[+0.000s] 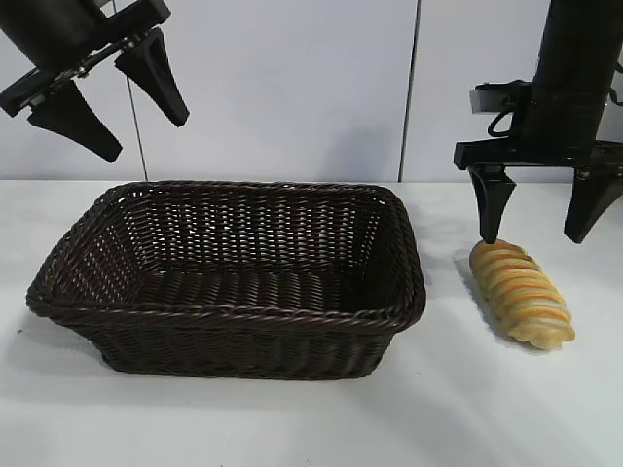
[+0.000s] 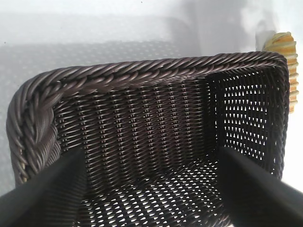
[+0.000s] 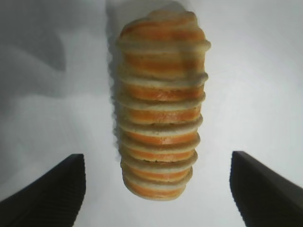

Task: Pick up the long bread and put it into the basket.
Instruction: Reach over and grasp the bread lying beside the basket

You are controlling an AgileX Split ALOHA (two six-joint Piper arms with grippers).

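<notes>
Two open grippers, bread not yet picked up.
Nearest, the long bread (image 1: pixel 521 294) lies right of the basket (image 1: pixel 234 316); above its far end the right gripper (image 1: pixel 538 233) hangs, fingers apart, needing to descend and close; left gripper (image 1: pixel 136 126) spread over the basket.

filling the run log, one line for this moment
right gripper open over bread | bread on table | basket empty | left gripper open, raised

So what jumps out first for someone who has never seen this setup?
Probably the large dark brown woven wicker basket sitting mid-table with nothing in it. Next, the long golden-yellow bread with orange-brown stripes lying on the white table just right of the basket, with the right gripper poised over its far end, jaws open. The left gripper hangs open, high above the basket's left side.
</notes>
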